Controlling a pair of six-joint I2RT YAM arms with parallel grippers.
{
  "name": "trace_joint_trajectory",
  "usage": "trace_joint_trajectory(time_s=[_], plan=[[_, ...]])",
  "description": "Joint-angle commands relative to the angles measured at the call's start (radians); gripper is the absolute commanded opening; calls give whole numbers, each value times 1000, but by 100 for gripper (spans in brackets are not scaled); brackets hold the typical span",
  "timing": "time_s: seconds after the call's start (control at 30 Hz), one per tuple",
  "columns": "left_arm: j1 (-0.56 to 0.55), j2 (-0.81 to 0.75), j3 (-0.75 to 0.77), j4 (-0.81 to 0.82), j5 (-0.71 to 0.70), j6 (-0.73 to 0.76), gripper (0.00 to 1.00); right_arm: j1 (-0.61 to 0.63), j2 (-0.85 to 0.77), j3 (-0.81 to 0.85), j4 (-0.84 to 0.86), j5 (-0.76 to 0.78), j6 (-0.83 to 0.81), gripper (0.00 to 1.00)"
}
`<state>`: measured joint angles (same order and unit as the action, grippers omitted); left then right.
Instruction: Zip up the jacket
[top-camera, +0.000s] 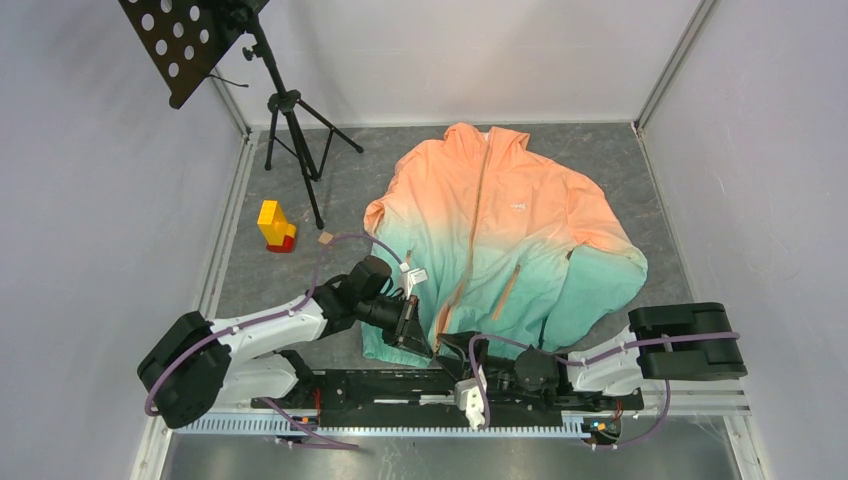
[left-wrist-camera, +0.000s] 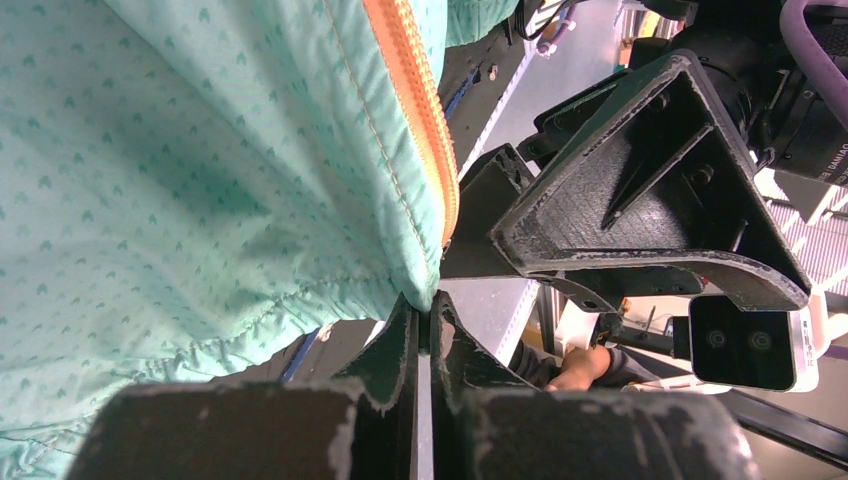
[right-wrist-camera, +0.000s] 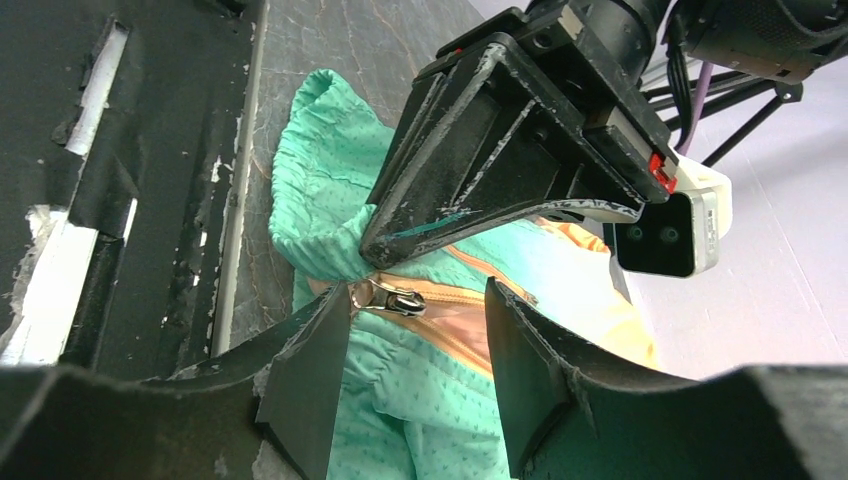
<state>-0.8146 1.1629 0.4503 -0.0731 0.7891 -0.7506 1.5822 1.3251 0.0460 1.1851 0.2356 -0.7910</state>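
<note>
The jacket (top-camera: 510, 230) lies flat on the table, peach-orange at the far end and teal-green at the near end, its tan centre zipper (top-camera: 470, 240) open down to the hem. My left gripper (top-camera: 418, 345) is shut on the jacket's bottom hem beside the zipper; in the left wrist view the teal fabric (left-wrist-camera: 200, 180) is pinched between the fingertips (left-wrist-camera: 428, 305). My right gripper (right-wrist-camera: 415, 300) is open at the hem. The metal zipper slider (right-wrist-camera: 395, 297) lies between its fingers, close to the left one. The left gripper's fingers (right-wrist-camera: 480, 190) show just above it.
A yellow and red block (top-camera: 274, 226) stands left of the jacket. A black music stand on a tripod (top-camera: 290, 120) stands at the far left. A small tan piece (top-camera: 325, 238) lies near the tripod foot. Grey walls enclose the table. A black rail (top-camera: 400, 385) runs along the near edge.
</note>
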Motion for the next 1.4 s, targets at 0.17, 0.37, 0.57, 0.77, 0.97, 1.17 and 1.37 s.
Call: trace_joint_trajectory(time_s=[0.17,0.37,0.57,0.77,0.97,1.17,1.37], plan=[[3,-9,21,21,38,-21,2,8,-5,-15,109,1,28,53],[3,-5,20,21,38,-21,2,7,-29,-29,110,13,41,52],[3,4,22,21,38,-21,2,7,-41,-40,111,21,45,51],[3,4,22,21,39,-20,2,7,-29,-38,126,29,47,46],[3,4,24,21,45,-23,2,7,-14,-31,142,35,50,40],[3,0,22,20,44,-22,2,7,-10,-29,140,36,45,36],[3,1,24,21,45,-21,2,7,-3,-24,127,28,53,38]])
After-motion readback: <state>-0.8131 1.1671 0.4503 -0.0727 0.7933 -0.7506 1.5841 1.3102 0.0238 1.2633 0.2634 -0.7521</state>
